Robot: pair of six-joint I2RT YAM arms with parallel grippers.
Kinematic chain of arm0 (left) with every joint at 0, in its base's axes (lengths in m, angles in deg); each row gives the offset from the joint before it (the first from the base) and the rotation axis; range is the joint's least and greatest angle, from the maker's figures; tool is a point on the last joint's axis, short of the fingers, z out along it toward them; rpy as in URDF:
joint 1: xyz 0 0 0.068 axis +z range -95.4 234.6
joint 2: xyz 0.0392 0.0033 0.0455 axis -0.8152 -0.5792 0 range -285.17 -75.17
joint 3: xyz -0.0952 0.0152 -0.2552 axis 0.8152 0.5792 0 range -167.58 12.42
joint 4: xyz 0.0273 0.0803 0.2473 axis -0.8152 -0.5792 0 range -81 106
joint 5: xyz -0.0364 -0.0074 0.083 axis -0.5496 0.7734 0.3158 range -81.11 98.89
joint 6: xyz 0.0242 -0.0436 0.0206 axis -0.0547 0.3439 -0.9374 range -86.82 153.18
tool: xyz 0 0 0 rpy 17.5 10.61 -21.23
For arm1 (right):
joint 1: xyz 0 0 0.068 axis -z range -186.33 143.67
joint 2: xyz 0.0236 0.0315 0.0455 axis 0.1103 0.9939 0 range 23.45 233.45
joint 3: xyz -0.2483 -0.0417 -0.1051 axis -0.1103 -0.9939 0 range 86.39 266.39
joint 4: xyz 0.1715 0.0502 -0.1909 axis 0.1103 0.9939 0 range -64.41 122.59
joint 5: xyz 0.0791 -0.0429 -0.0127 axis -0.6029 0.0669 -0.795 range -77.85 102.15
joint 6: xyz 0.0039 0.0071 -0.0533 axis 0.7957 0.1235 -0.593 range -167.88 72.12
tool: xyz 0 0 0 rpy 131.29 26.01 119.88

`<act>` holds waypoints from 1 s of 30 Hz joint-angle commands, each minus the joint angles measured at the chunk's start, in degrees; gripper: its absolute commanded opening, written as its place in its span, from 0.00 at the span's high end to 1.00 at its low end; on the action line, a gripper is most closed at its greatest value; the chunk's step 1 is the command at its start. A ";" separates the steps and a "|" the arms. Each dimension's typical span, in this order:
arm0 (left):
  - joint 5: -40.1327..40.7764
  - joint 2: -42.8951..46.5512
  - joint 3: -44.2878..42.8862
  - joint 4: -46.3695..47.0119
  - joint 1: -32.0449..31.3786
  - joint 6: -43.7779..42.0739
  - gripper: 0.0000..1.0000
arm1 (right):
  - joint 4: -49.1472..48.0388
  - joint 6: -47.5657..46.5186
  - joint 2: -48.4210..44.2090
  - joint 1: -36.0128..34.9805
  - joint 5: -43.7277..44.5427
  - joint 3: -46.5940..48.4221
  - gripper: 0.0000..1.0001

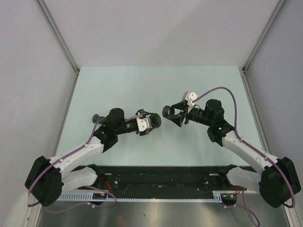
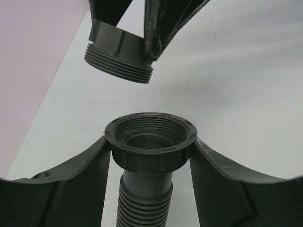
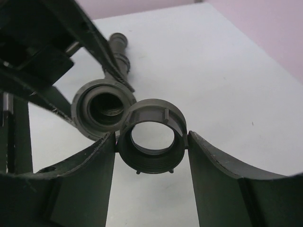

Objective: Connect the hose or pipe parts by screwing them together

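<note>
Currently the left claw (image 1: 151, 122) clamps the corrugated tube (image 2: 150, 137) by its ribbed collar, and the right claw (image 1: 169, 112) pinches the threaded ring (image 3: 151, 142). Both parts hang above the tabletop (image 1: 142, 85), facing each other, near but apart.

Risk: the ring looks offset and tilted against the collar mouth, so the threads may cross and jam.

Materials: matte black plastic, fine threads, hard round rims.

A charcoal-black ribbed tube (image 2: 144, 198) and a matching dark grey ring nut (image 3: 151, 164), banded with fine thread lines, stand out against a pale mint-green table (image 1: 142, 85), beside the white, black-jointed left arm (image 1: 80, 153) and right arm (image 1: 246, 149), purple cables (image 1: 222, 88) and a green light (image 1: 218, 126).
</note>
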 commanded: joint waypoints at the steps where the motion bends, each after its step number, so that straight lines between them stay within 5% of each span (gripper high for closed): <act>1: -3.70 1.11 -2.01 1.28 -0.36 0.98 1.00 | -13.09 -11.58 1.75 1.87 -22.28 -1.80 0.68; 12: -4.49 1.55 -1.66 1.10 -0.36 0.63 1.00 | -13.98 -22.41 4.56 -0.14 -27.05 -0.84 0.69; 17: -4.84 0.85 -1.75 1.10 -0.36 0.63 1.00 | -1.26 -31.64 6.67 -3.13 -24.86 3.12 0.71; 30: -4.40 0.15 -1.66 0.93 -0.36 -0.43 1.00 | 12.83 -43.16 9.92 -6.91 -16.33 9.36 0.71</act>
